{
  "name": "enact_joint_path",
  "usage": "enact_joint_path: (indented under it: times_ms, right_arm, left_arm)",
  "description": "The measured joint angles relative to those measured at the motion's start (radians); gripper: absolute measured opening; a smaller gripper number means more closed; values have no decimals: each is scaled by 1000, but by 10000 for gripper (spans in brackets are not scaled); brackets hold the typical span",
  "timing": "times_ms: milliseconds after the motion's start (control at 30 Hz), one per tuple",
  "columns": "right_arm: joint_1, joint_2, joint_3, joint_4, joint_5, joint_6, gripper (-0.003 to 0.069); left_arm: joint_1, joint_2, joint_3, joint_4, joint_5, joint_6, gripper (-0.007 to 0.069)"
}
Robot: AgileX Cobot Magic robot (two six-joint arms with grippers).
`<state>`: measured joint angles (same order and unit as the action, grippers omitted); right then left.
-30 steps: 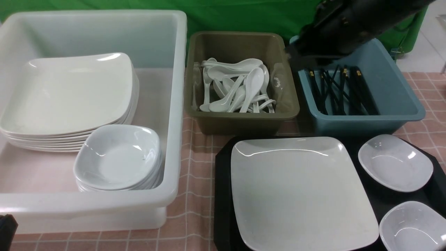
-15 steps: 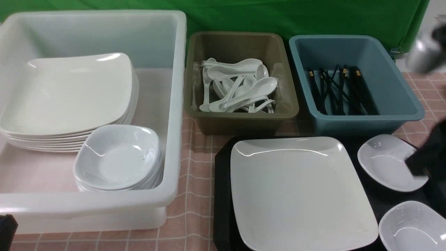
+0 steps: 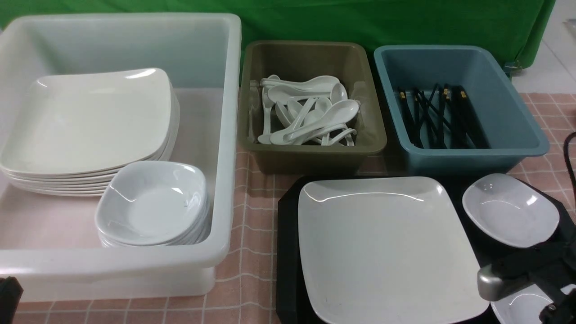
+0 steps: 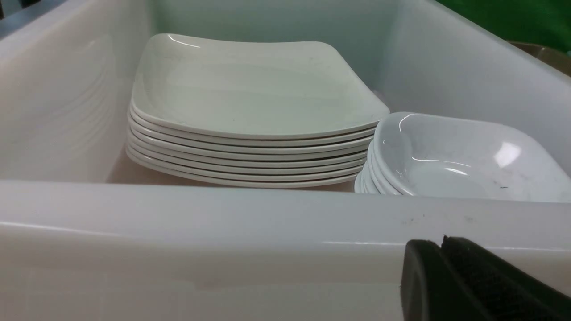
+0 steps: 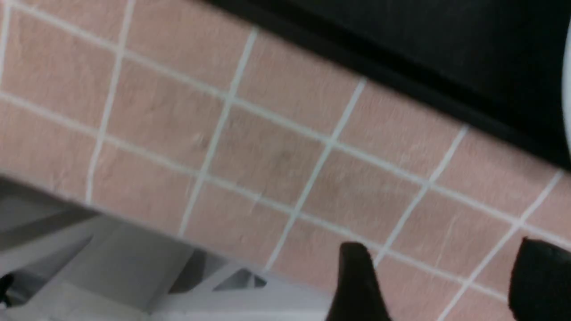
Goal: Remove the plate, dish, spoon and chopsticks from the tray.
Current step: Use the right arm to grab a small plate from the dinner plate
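The black tray [image 3: 287,252] sits at the near right and carries the large square plate [image 3: 387,247] and a small white dish [image 3: 510,209]. A second dish [image 3: 517,308] at the near right corner is partly hidden by my right arm [image 3: 531,270]. No spoon or chopsticks show on the tray. Spoons [image 3: 310,117] lie in the olive tub, chopsticks [image 3: 438,119] in the blue tub. My right gripper [image 5: 441,244] is open and empty over the tablecloth beside the tray's rim [image 5: 401,35]. My left gripper [image 4: 441,243] is shut, empty, outside the white tub's near wall.
The big white tub [image 3: 227,148] at the left holds a stack of plates [image 3: 90,121] and a stack of dishes [image 3: 153,204]. The olive tub [image 3: 310,157] and blue tub [image 3: 472,155] stand behind the tray. Pink checked cloth covers the table.
My right arm swung from above the tubs back to the tray's near right corner. A spoon that stood propped in the olive tub now lies flat. The left arm has not moved.
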<state>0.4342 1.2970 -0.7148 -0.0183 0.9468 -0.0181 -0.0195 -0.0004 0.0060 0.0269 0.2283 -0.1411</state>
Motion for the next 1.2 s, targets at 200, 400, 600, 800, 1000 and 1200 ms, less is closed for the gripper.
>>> enact_joint_path:
  times_ms: [200,400,600,800,1000,1200]
  right_arm:
    - [83,132,-54,-216,-28,171,499]
    - [147,248,-74,-317,-48,224,501]
    - [152,340,-75,-433,-65,307,501]
    - [152,377,-75,-468,-73,333,393]
    - [157,374,-77,-455,-48,290,129]
    - [158,304,-77,-399,-13,260,129]
  left_arm:
    - [0,0,0,0,0,0,21]
    - [0,0,0,0,0,0,21]
    - [0,0,0,0,0,0,21]
    - [0,0,0,0,0,2,21]
    - [0,0,0,0,0,2,21]
    - [0,0,0,0,0,2,21]
